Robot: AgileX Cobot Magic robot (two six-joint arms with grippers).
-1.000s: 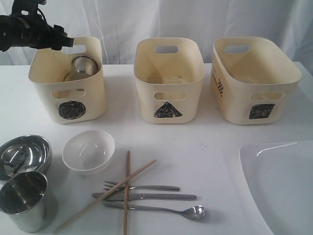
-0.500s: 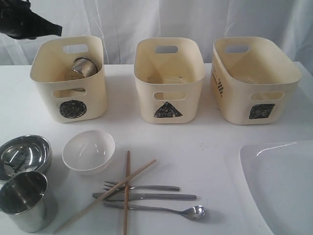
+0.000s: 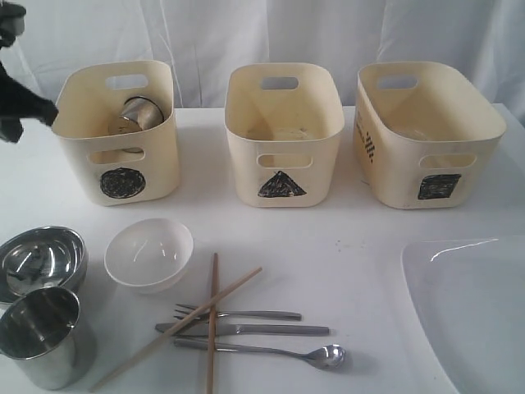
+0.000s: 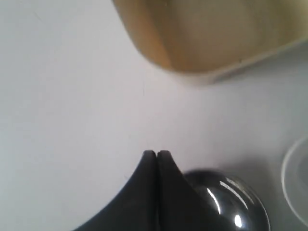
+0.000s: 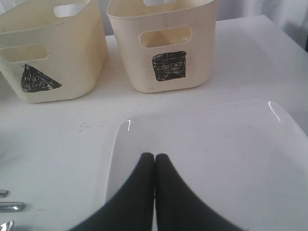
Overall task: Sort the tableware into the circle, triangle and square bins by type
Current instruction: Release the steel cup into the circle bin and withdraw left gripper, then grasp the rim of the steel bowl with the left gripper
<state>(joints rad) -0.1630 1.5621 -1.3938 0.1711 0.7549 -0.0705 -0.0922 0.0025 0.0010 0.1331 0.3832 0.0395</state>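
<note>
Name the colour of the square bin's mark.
Black scribble on the cream square bin; clearest in the right wrist view.

Shows a steel cup (image 3: 138, 113) tilted inside the circle bin (image 3: 152, 160), triangle bin (image 3: 246, 156) and square bin (image 3: 394, 168) alongside, crossed chopsticks (image 3: 212, 287) lying on the surface (image 3: 353, 254).

Bright, even light washes the white surface (image 3: 353, 246) pale; soft shadows, glints on the steel bowl (image 3: 41, 258); the left wrist view is blurred throughout
</note>
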